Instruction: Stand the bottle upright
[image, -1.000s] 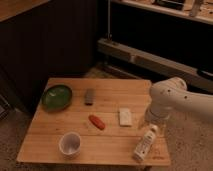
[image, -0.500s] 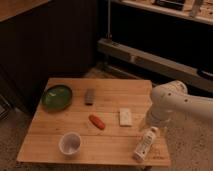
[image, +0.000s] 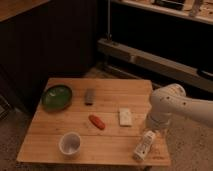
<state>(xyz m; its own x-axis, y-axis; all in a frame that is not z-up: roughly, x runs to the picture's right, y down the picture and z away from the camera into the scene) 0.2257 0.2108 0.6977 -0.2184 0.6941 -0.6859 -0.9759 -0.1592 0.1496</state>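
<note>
The bottle (image: 144, 145) is slim and white with a dark-printed label. It lies on its side near the front right corner of the wooden table (image: 110, 102), its narrower cap end pointing toward the front edge. My white arm reaches in from the right. The gripper (image: 152, 125) hangs at the arm's lower end, just above and behind the bottle's far end. The arm's bulk covers most of the gripper.
A green bowl (image: 56, 96) sits at the back left, with a dark flat block (image: 90, 95) beside it. An orange item (image: 97, 121) and a small flat white block (image: 125, 116) lie mid-table. A white cup (image: 70, 143) stands at the front left. Dark shelving runs behind the table.
My arm has sunk slightly and drawn closer to the bottle's far end. The bottle and the other items have not moved.
</note>
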